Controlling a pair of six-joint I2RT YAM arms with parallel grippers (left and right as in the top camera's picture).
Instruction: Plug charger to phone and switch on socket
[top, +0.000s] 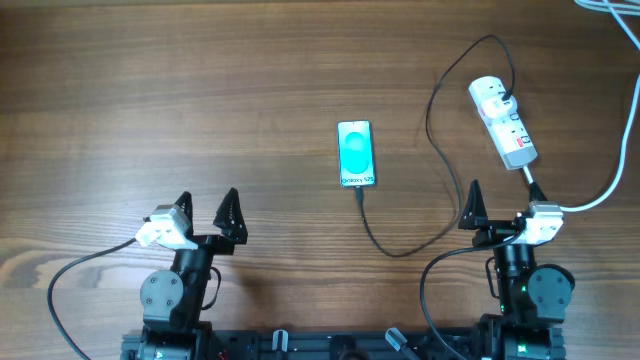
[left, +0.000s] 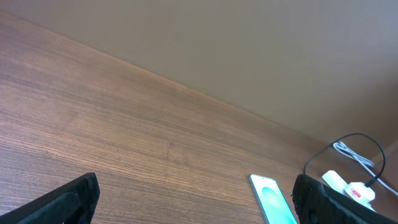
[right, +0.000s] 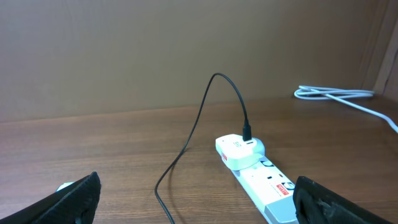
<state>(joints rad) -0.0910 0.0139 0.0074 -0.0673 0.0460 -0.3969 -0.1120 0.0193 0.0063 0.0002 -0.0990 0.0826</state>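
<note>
In the overhead view, the phone (top: 357, 152) lies face up near the middle of the worktop (top: 150, 90), with the power strip (top: 503, 122) at 2 o'clock from it. The charger cable (top: 398, 252) loops from the strip round to the phone's lower edge — whether its tip is seated we cannot tell. The left hand (top: 207, 205) at 8 o'clock and the right hand (top: 498, 205) at 4 o'clock are both spread wide and empty. We judge that the light phone could skid on the smooth wood if the tip is pushed in unbraced. The right hand, close to the white cord (top: 585, 203), could also snag it and drag the strip.

From the left wrist, bare wood grain runs back to a plain beige wall (left: 249, 37), with phone and strip low at 4 o'clock.

From the right wrist, the cable arches slackly off the strip's plug (right: 239, 149) — a careless reach for a red switch (right: 284, 186) might catch it.
</note>
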